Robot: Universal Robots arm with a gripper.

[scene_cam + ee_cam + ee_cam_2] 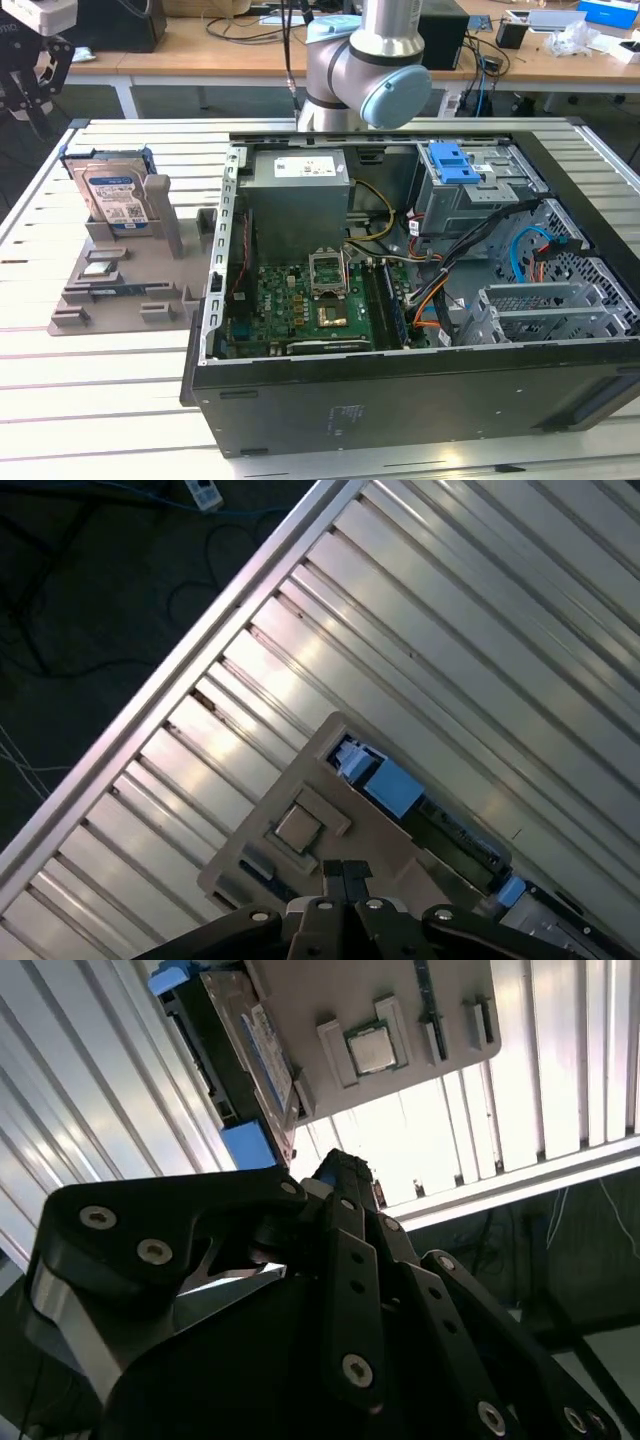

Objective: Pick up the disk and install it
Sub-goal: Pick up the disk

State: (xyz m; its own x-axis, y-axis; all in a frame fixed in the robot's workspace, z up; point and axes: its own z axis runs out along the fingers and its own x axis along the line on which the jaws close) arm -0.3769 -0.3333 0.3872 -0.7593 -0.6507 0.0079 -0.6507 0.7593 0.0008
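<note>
looks like a robotics lab: a robot arm (370,60) stands at a slatted aluminium bench (100,400) and an opened computer case (420,390) lies on it. behind are long wooden desks (200,55) strewn with cables (240,25) and electronics.

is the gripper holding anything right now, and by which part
Nothing is held. The black gripper is empty; the silver-grey metal disk with blue rails stands in the grey plastic holder.
</note>
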